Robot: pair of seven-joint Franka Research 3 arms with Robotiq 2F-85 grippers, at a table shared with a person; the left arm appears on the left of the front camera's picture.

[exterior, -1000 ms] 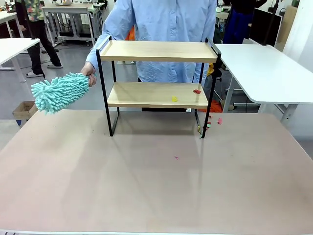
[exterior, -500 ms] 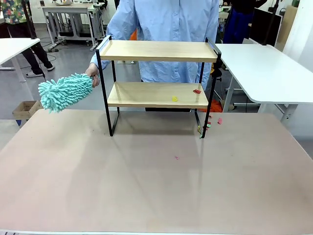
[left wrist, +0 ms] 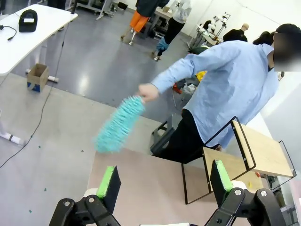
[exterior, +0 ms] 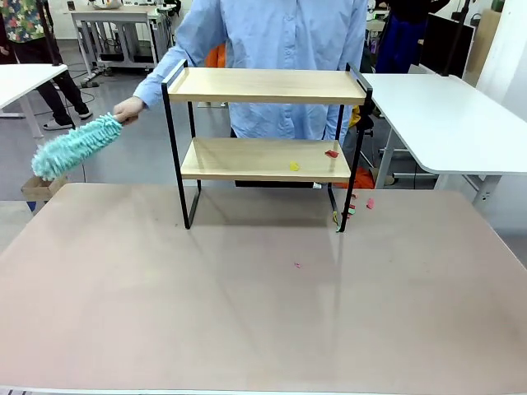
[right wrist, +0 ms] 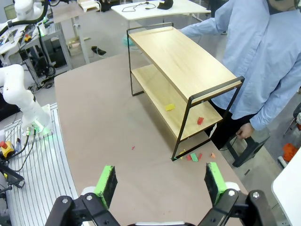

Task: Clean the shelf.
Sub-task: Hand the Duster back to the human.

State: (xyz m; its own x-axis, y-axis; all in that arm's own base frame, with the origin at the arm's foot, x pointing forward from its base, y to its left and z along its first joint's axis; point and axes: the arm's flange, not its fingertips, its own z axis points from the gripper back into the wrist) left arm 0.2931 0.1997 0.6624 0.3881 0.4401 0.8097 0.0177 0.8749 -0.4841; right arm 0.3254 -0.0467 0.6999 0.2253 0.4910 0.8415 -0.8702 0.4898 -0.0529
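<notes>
Shelf (exterior: 265, 123) on table, person's hand (exterior: 128, 108) gripping teal duster (exterior: 74, 147)

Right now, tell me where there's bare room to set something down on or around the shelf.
The shelf's top board is bare end to end. The lower board's left half is free; a yellow scrap and red scrap sit toward its right. The table in front is open apart from one pink fleck. Scraps crowd the shelf's right foot.

Bright even light, sharp; wrist views edge-warped.
</notes>
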